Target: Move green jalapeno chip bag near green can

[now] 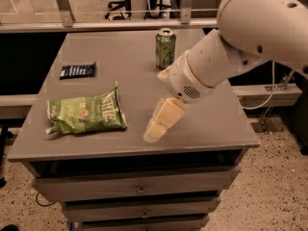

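Your end effector [154,130] hangs low over the grey worktop [216,126], in front of the green can [165,48] and slightly to the can's left as the camera sees it, tilted down toward the front edge. You cannot tell from here whether it is wide or narrow (only its cream-coloured tip shows below the wrist). The white arm [231,52] reaches in from the can's right and passes just beside it. The green can stands upright near the back edge. The green jalapeno chip bag [86,114] lies flat, lettering up, well apart from the can, toward the front-left corner. A small dark blue packet [77,70] lies flat to the can's left, behind the bag.
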`<action>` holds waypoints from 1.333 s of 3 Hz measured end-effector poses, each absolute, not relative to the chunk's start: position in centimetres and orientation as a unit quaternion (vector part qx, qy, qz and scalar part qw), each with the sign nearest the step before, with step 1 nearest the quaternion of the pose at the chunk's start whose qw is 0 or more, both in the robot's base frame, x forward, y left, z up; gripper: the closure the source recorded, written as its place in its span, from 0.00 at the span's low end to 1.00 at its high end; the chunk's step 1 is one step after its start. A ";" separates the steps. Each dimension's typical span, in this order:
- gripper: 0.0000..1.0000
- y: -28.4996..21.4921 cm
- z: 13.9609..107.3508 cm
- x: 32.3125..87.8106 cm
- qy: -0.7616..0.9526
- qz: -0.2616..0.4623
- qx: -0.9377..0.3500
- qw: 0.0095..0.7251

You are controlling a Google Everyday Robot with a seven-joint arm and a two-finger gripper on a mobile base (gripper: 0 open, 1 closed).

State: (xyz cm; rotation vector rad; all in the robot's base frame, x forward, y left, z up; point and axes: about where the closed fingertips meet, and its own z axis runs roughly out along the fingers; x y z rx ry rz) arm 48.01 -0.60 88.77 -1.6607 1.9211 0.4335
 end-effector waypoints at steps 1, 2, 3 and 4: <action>0.00 0.9 88.4 47.9 0.706 0.184 -0.616 0.296; 0.00 5.1 87.4 48.3 0.689 0.231 -0.608 0.321; 0.00 9.0 85.6 49.2 0.677 0.259 -0.600 0.339; 0.00 10.5 84.6 50.5 0.677 0.260 -0.589 0.356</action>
